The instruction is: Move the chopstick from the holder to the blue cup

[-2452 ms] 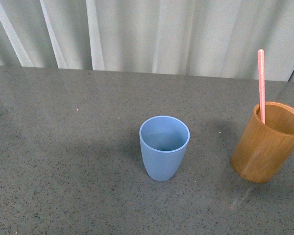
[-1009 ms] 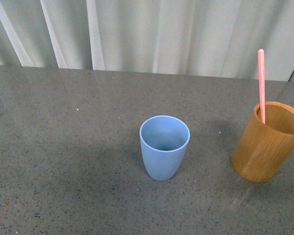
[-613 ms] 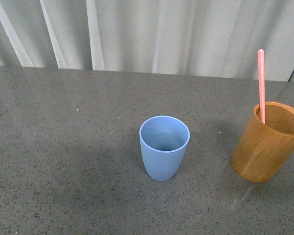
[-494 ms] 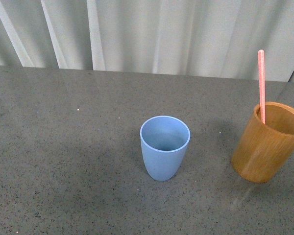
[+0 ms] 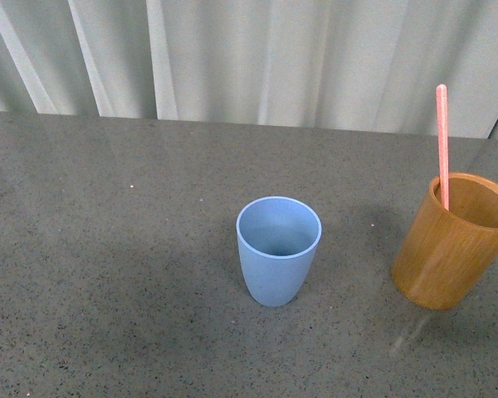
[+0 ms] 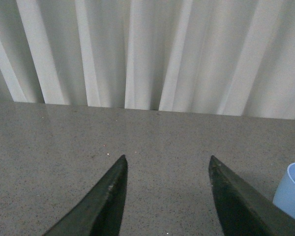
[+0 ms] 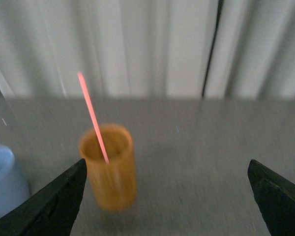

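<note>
The chopstick [image 5: 441, 145] is pink-red and thin. It stands almost straight up in the holder [image 5: 452, 249]. Its low end is down inside, and it rests on the rim on the side toward the blue cup [image 5: 278, 257]. Its top pokes up high over the rim.

The holder is a round brown wood cup. It stands upright at the right side of the gray speckled surface [image 5: 108, 249].

The blue cup stands upright near the middle of the surface, with its mouth up. It is to the left of the holder. The two cups are apart and do not touch.

A white curtain [image 5: 274, 58] hangs behind the far edge of the surface.

In the left wrist view, the left tool [image 6: 167, 160] is released. Its two dark fingers are spread with only bare surface between them. A bit of the blue cup shows at the edge of that view.

The right wrist view is blurry. The right tool [image 7: 167, 162] is released too, with its fingers very far apart. The holder and chopstick are out in front of it, near one finger, and nothing is gripped.
</note>
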`<action>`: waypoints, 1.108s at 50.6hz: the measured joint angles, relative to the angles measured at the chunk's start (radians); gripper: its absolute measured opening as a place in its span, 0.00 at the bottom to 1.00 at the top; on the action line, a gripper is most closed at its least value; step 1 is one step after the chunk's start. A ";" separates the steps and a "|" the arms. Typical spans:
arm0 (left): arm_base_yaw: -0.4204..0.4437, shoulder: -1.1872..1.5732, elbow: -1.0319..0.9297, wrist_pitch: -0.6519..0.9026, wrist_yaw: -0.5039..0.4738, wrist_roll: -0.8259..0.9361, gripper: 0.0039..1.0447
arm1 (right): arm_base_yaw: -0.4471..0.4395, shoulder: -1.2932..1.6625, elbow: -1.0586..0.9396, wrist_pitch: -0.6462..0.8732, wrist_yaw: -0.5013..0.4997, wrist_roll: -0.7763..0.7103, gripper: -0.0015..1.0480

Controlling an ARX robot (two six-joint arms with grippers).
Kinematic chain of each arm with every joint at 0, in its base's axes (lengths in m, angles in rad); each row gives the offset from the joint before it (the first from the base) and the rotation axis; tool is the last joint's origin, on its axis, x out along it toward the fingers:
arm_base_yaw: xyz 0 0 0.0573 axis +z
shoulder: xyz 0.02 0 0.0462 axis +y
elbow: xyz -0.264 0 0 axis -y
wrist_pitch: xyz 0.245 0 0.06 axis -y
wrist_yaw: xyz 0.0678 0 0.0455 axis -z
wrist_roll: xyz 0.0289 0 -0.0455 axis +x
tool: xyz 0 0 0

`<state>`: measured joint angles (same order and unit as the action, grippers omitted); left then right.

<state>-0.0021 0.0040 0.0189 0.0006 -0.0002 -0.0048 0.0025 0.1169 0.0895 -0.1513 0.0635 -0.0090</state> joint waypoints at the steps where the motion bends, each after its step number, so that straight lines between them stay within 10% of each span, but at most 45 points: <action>1: 0.000 0.000 0.000 0.000 0.000 0.000 0.54 | -0.006 0.054 0.015 -0.008 0.000 -0.003 0.90; 14: 0.000 -0.001 0.000 0.000 0.000 0.000 0.95 | -0.057 0.749 0.139 0.468 -0.181 -0.069 0.90; 56: 0.000 0.000 0.000 0.000 0.000 0.000 0.94 | 0.157 1.596 0.573 0.812 -0.146 -0.071 0.90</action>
<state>-0.0021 0.0036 0.0185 0.0006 -0.0002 -0.0044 0.1593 1.7134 0.6624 0.6609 -0.0822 -0.0795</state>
